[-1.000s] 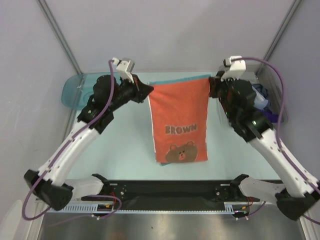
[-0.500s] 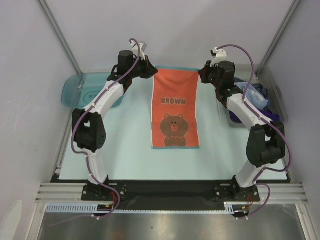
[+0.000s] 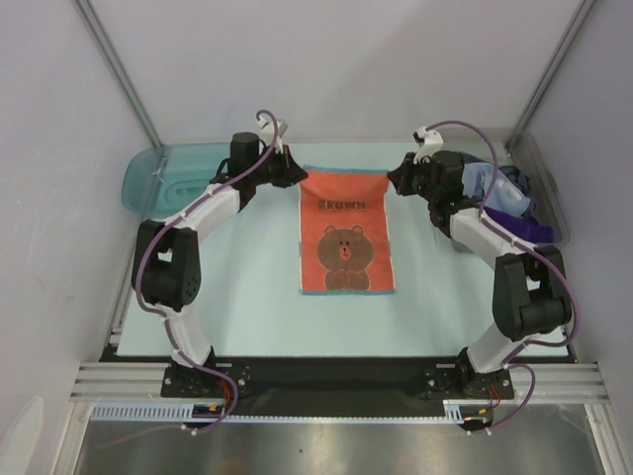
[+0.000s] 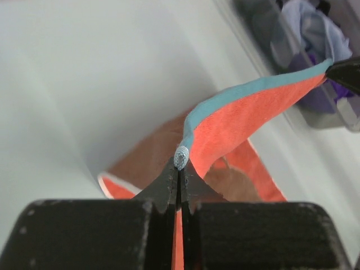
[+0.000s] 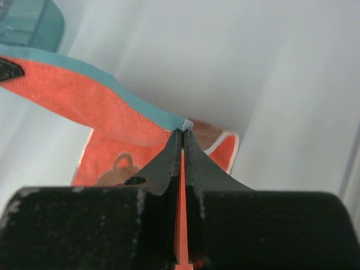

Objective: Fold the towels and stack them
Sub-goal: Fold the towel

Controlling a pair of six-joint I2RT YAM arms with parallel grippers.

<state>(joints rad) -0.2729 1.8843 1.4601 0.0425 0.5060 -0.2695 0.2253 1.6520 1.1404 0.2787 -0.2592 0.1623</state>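
Left tool and right tool each clamp one far corner of the orange bear-printed cloth towel.

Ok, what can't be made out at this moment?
- Top view: cloths heaped in the bin, partly behind the right arm; count unclear.
- Top view: teal tray inside, partly behind the left arm.
- Wrist views: the orange towel lower half, mostly blocked by the left end effector and right end effector.
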